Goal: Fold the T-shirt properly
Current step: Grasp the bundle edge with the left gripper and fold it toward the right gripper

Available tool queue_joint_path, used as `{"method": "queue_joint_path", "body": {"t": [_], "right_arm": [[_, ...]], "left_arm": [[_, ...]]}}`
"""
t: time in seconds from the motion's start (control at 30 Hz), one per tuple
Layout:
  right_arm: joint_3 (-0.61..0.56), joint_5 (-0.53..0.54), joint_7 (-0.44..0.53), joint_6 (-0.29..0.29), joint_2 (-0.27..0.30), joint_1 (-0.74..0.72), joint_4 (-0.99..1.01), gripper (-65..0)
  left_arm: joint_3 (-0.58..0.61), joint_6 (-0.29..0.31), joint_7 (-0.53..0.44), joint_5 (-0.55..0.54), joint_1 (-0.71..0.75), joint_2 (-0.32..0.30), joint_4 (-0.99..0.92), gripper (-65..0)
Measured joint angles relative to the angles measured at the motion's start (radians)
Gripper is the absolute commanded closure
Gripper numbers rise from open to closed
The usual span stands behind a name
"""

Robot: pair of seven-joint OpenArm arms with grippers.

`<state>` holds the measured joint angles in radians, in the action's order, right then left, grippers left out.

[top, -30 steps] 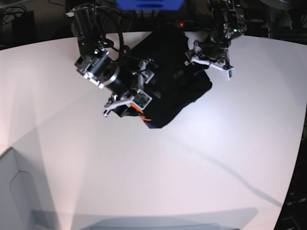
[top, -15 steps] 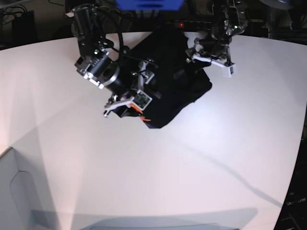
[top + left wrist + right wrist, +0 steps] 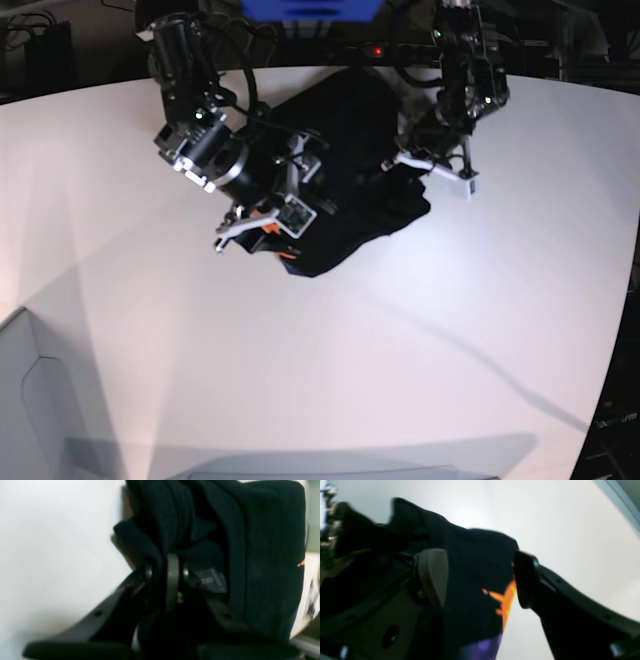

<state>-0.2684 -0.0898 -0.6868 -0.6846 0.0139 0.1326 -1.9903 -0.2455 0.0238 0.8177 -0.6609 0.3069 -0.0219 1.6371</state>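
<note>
Black T-shirt lies bunched on the far middle of the white desk, a rumpled dark heap between the two arms. An orange splash and a bit of purple print show at its near-left edge in the right wrist view, and a small orange fleck peeks out at the same edge in the base view.

On the right side of the base view, the left tool has its jaws drawn close together with a fold of the black cloth pinched between them. In the left wrist view the fabric rises in thick pleats from the pinch, and a small grey label sits just to the right of the jaws. The cloth there looks lifted off the desk, hanging in folds, though how much of it clears the surface cannot be told.

On the left side of the base view, the right tool stands wide, its jaws far apart. One pale pad is over the black cloth on the left of the right wrist view, and the dark finger is at the shirt's printed edge on the right, with the cloth spanning the gap between them. Whether either finger presses on the fabric cannot be told; nothing is clamped.
</note>
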Motion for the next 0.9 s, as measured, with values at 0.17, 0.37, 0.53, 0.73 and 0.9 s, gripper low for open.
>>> {"method": "queue_joint_path", "body": {"t": [0.17, 0.37, 0.53, 0.73, 0.9], "right_arm": [[0.054, 0.004, 0.005, 0.000, -0.006, -0.010, 0.000, -41.9], [0.212, 0.000, 0.002, 0.000, -0.026, -0.048, 0.001, -41.9], [0.393, 0.001, 0.001, 0.000, -0.079, -0.067, 0.000, -41.9], [0.518, 0.004, 0.001, 0.000, -0.084, -0.070, -0.002, -41.9], [0.614, -0.004, -0.005, 0.000, -0.083, -0.065, -0.001, -41.9]], "left_arm": [[0.172, 0.002, 0.075, 0.080, -0.214, -0.086, -0.129, 0.0], [0.506, 0.000, 0.067, 0.154, -0.493, -0.190, -0.288, 0.0], [0.820, -0.018, 0.072, 0.196, -0.721, -0.189, -0.416, 0.0], [1.163, -0.020, -0.118, 0.195, -0.879, -0.125, -0.520, 0.0], [1.307, -0.017, -0.172, 0.189, -0.946, -0.049, -0.587, -0.2]]}}
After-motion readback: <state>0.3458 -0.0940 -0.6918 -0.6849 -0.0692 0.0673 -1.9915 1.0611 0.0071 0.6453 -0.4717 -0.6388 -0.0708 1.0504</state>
